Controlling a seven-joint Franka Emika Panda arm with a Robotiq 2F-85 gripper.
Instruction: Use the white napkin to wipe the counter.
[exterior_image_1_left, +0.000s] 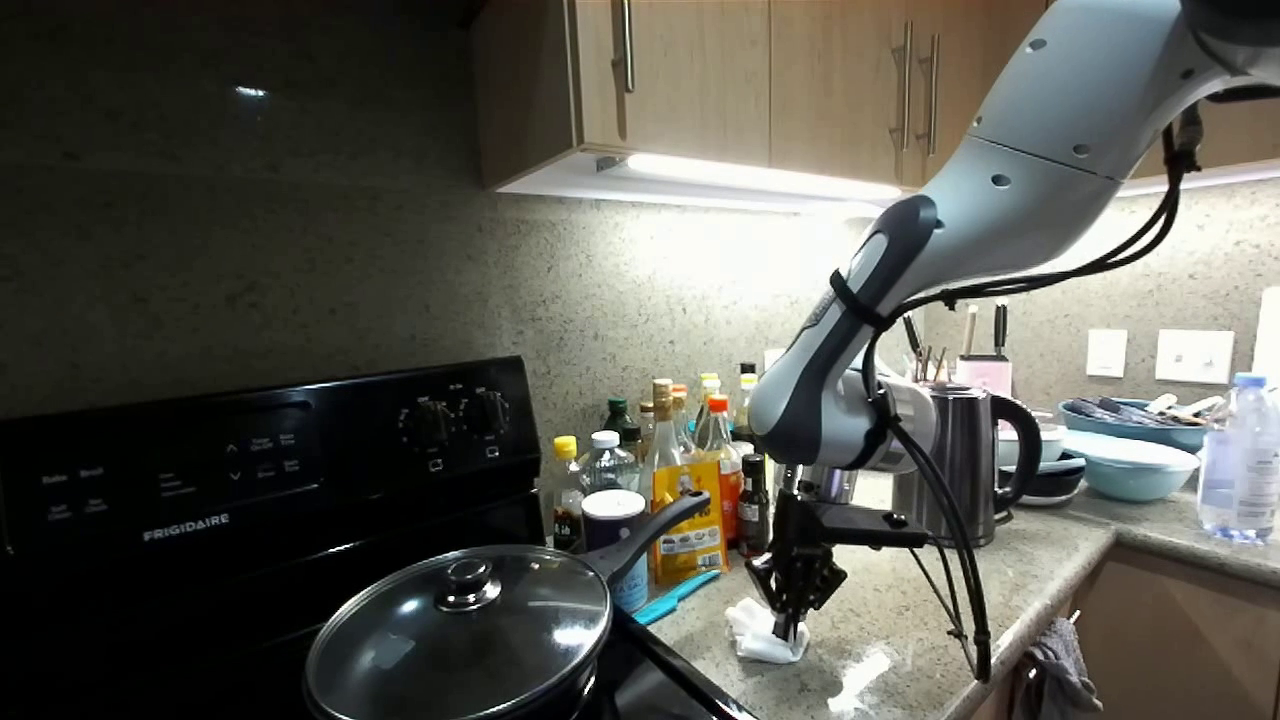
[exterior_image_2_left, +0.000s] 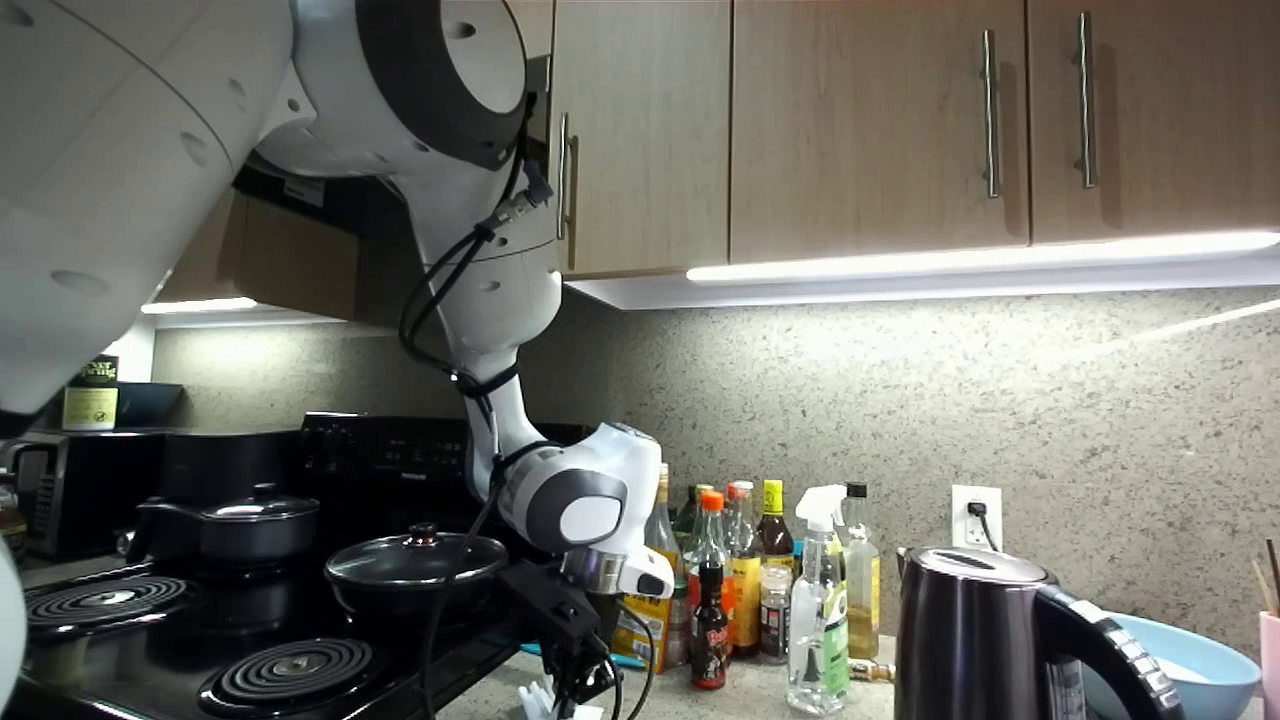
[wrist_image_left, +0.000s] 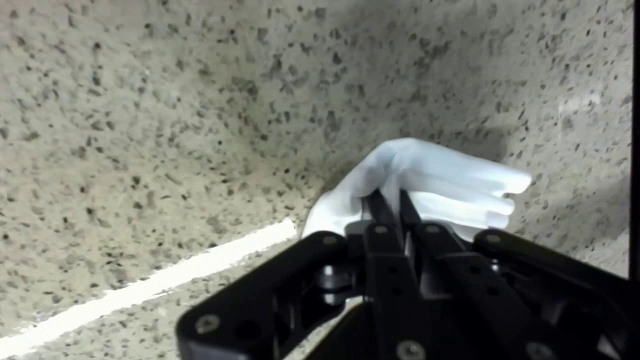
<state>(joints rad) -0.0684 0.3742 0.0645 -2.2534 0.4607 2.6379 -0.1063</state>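
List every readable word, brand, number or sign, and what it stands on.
"FRIGIDAIRE": stove panel
"Bake", "Broil", faint: same panel
"pring", beginning unclear: black-and-green container
"A SAL", cut off: white-lidded canister
Too small or blurred: the panel's other marks, bottle labels, yellow packet print, marks on the kettle handle.

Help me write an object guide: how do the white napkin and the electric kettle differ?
The white napkin is small and crumpled; the electric kettle is larger, smooth and shiny. The tool grips the napkin, while the kettle stands upright, ungripped. Both appear to rest on the counter.
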